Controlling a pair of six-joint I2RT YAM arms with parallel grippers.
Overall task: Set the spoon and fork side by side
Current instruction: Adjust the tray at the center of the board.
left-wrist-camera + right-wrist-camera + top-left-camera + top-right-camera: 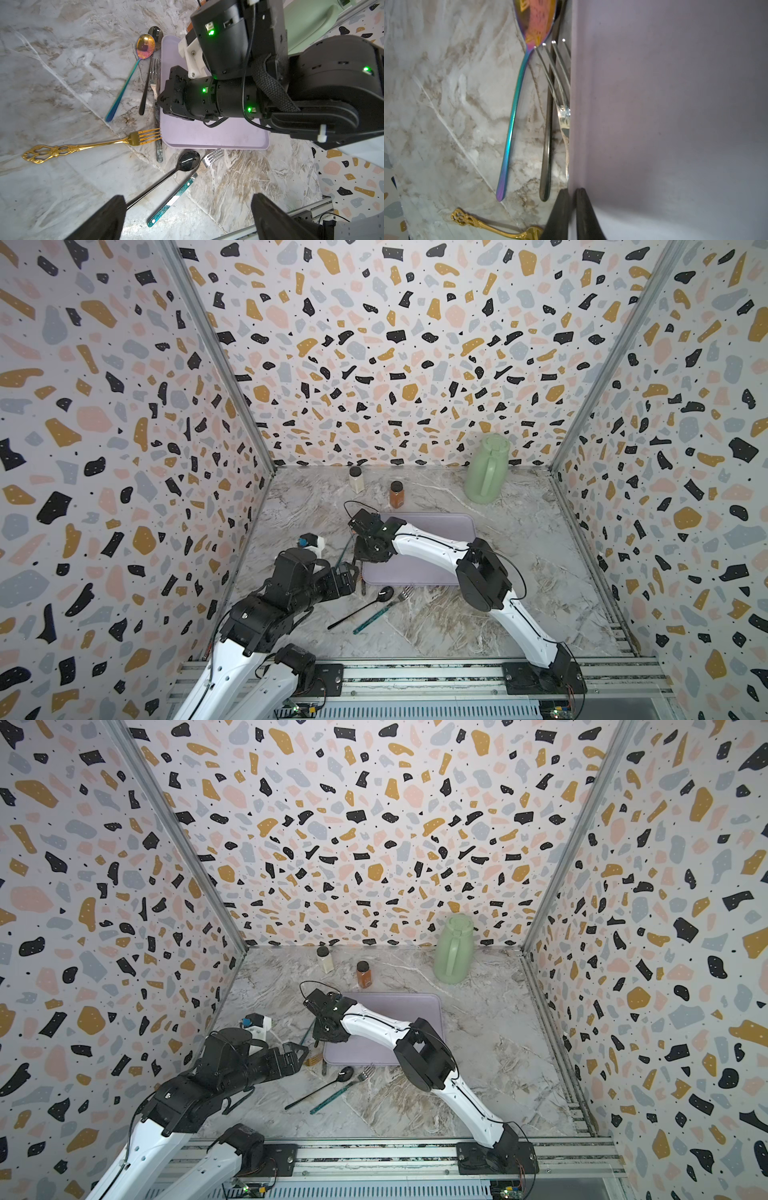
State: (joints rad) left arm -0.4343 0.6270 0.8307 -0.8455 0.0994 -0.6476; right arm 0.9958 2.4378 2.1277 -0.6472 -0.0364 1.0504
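Thin, stiff, likely slippery fork [154, 83] lay flat along the tray [207, 135] edge beside a dark spoon [144, 93], best pinched mid-handle; left gripper [188, 196] gaped wide, right gripper [572, 190] nearly closed over it, grip uncertain.

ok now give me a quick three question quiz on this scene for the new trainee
1. What lies side by side with the black spoon in front of the lavender tray? A a butter knife, B the teal-handled fork, C a pair of chopsticks.
2. True or false: the left jaws are shut on a spoon.
3. How many small jars stand between the tray and the back wall?
Key: 1 B. 2 False: they stand wide open and empty. 3 Two.
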